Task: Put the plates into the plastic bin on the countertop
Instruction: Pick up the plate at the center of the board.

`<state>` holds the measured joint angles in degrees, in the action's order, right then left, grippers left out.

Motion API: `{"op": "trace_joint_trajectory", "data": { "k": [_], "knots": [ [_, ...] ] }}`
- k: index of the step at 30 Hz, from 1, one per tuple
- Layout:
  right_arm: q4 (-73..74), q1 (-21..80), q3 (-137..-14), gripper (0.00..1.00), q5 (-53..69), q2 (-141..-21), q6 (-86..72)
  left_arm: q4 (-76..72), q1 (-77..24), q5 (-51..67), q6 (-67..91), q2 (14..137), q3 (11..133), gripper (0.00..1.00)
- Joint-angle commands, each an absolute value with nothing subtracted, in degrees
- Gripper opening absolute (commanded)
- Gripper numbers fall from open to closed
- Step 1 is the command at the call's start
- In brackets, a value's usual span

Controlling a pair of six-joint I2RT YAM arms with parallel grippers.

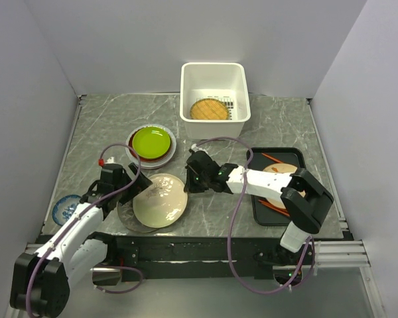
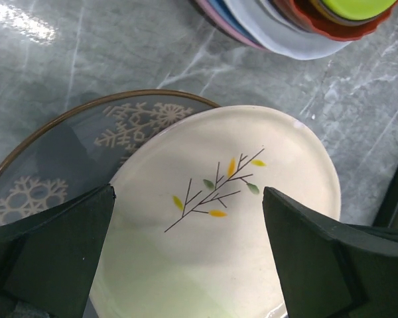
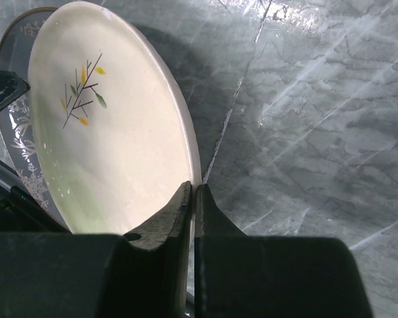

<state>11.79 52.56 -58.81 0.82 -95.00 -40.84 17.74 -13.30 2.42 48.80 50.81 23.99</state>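
A cream plate (image 1: 160, 200) with a twig pattern is tilted up on its right side over a grey snowflake plate (image 1: 127, 218) on the countertop (image 1: 278, 122). My right gripper (image 1: 189, 179) is shut on the cream plate's right rim (image 3: 194, 173). My left gripper (image 1: 134, 184) is open, its fingers (image 2: 60, 252) spread on either side of the cream plate (image 2: 232, 218) at its left edge. The snowflake plate (image 2: 66, 152) lies under it. A stack of plates topped by a lime green one (image 1: 151, 142) stands behind. The white plastic bin (image 1: 233, 74) at the back holds a woven tan plate (image 1: 207, 109).
A black tray (image 1: 257, 205) with a plate and sticks on it lies at the right, under my right arm. A pale blue patterned plate (image 1: 66, 209) lies at the left edge. The plate stack (image 2: 305, 26) is just beyond my left gripper. Walls enclose the countertop.
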Motion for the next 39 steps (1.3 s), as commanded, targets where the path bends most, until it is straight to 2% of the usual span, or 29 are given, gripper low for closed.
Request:
{"op": "trace_joint_trajectory", "data": {
  "k": [1, 12, 14, 16, 17, 21, 31, 39],
  "knots": [
    [9.49, 52.03, -59.06, 0.02, 0.09, -91.23, -40.43, 20.64, -14.68, -4.03, 51.85, 48.87, 24.43, 0.99],
    [7.21, 52.03, -57.75, 0.11, 2.98, -92.72, -41.48, 18.02, -17.31, -3.7, 54.14, 50.62, 20.22, 0.99],
    [7.12, 51.86, -57.4, 0.17, 3.34, -92.64, -42.01, 17.75, -17.31, -3.69, 54.4, 51.06, 19.78, 0.99],
    [6.68, 51.77, -56.87, 0.3, 3.52, -92.29, -42.8, 17.49, -17.4, -3.43, 54.32, 51.15, 19.69, 0.99],
    [5.64, 51.68, -55.82, 0.39, 3.69, -91.76, -43.06, 17.66, -17.4, -3.6, 54.49, 51.15, 19.77, 0.99],
    [3.08, 51.15, -52.92, 0.55, 5.0, -90.44, -44.56, 17.58, -17.4, -3.69, 54.32, 51.07, 19.86, 0.99],
    [-4.73, 49.22, -44.32, 0.59, 10.0, -89.91, -48.86, 16.96, -17.58, -3.08, 54.05, 51.59, 19.69, 0.99],
    [-29.23, 45.18, -33.15, 0.64, 21.52, -91.49, -57.2, 16.61, -17.75, -2.55, 53.61, 51.5, 19.6, 0.99]
  ]
}}
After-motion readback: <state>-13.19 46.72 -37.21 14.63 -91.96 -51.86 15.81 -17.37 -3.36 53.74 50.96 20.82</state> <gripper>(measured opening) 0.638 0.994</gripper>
